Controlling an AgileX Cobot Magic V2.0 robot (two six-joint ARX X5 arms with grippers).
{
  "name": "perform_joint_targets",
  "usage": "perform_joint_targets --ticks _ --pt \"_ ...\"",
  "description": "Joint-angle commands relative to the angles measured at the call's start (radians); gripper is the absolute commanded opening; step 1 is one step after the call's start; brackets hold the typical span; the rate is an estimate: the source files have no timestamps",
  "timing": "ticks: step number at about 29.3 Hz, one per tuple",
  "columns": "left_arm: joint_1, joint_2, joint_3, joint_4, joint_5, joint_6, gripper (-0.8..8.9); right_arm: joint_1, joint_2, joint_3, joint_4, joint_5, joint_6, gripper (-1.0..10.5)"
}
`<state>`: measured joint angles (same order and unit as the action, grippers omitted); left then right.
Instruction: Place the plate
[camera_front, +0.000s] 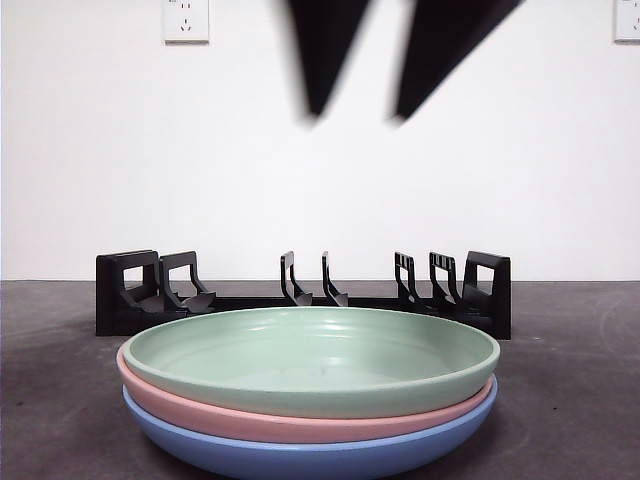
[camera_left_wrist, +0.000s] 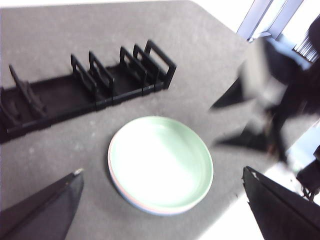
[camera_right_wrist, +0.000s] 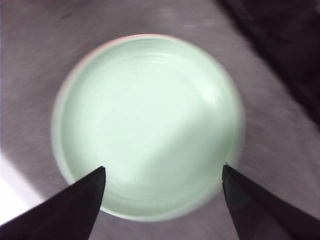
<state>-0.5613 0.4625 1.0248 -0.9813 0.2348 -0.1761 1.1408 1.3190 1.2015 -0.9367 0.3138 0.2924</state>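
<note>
Your green plate (camera_front: 310, 360) sits on top of a pink plate (camera_front: 300, 420) and a blue plate (camera_front: 300, 455), stacked on the grey table (camera_front: 570, 380) in front of the black rack (camera_front: 300, 295). No writing shows on any of them. Your right gripper (camera_right_wrist: 162, 172) hangs directly above the stack, jaws spread wide. Your left gripper (camera_left_wrist: 162, 180) waits off to one side, also spread. Two wall sockets (camera_front: 186, 20) show behind.

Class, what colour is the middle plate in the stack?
Pink: the middle plate sits between green and blue ones, seen best in the front view.
</note>
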Motion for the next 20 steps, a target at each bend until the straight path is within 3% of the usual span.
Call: perform_joint_targets --ticks 1,9,14,20 --pt "-0.008 0.002 0.017 0.040 0.002 0.003 5.00 -0.056 -0.100 0.017 -0.048 -0.002 0.014 3.9" --pt "-0.008 0.007 0.017 0.068 0.002 -0.002 4.99 -0.253 -0.455 0.016 -0.201 -0.031 0.014 3.9" --pt "-0.008 0.032 0.017 0.093 0.002 -0.014 4.99 -0.275 -0.675 0.016 -0.262 -0.096 0.042 3.9" --pt "-0.008 0.098 0.017 0.082 0.002 -0.016 4.99 -0.275 -0.854 0.015 -0.314 -0.105 0.068 3.9"
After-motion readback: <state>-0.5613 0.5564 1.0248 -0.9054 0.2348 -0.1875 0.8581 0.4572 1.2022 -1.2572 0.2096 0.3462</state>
